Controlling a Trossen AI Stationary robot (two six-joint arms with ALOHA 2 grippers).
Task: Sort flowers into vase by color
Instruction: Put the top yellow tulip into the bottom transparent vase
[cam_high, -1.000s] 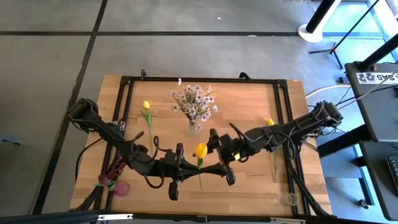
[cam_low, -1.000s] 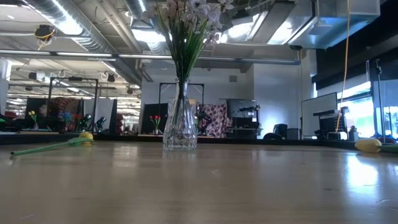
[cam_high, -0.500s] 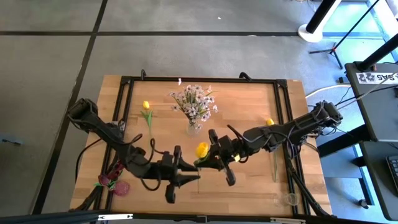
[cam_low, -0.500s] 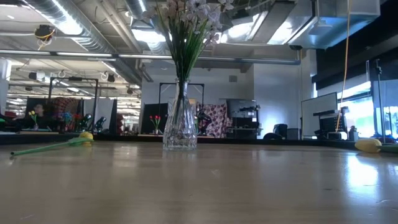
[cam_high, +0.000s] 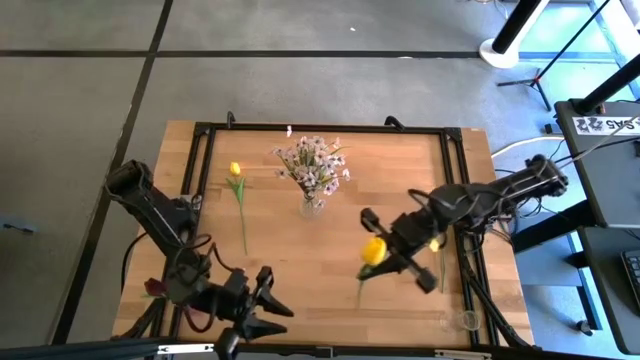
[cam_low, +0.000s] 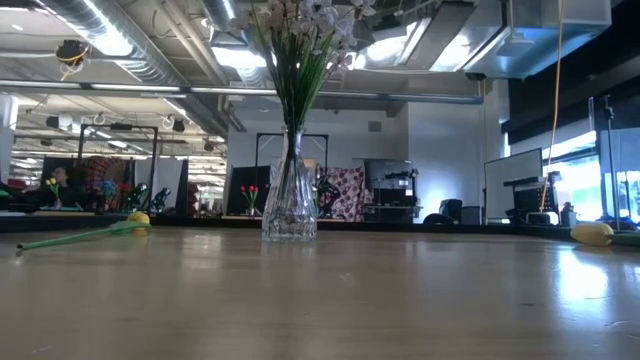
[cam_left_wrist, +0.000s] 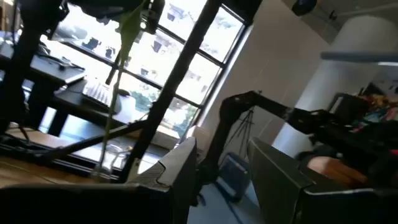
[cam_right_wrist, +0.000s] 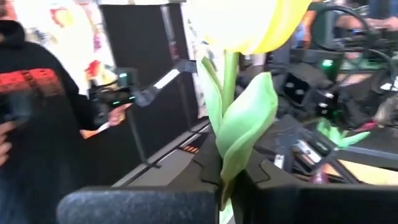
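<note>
My right gripper (cam_high: 383, 258) is shut on a yellow tulip (cam_high: 373, 250), held above the table right of centre. Its bud fills the top of the right wrist view (cam_right_wrist: 249, 25). My left gripper (cam_high: 268, 305) is open and empty near the table's near-left edge. A glass vase (cam_high: 312, 205) holding white-pink blossom sprays (cam_high: 312, 165) stands upright on its base at the far middle and shows in the low view (cam_low: 290, 200). One yellow tulip (cam_high: 238, 195) lies flat at the far left. Another yellow tulip (cam_high: 442, 240) lies at the right. My right gripper pinches the tulip's green stem (cam_right_wrist: 225, 180) between its two fingers, below the bud and beside a leaf (cam_right_wrist: 249, 124). The tulip is lifted clear of the table. Its lower stem (cam_high: 360, 292) hangs out past the fingers toward the near edge.
Dark red tulips (cam_high: 155, 290) lie at the near-left corner by the left arm. A small clear glass (cam_high: 462, 320) stands at the near-right corner. A black frame (cam_high: 455, 135) runs round the table top. A person in dark clothes (cam_right_wrist: 37, 112) shows beyond the table.
My left gripper has let go of the yellow tulip and drawn back toward the table's near-left corner. My right gripper has carried the tulip from the near middle toward the right edge, and the tulip has turned about with it.
</note>
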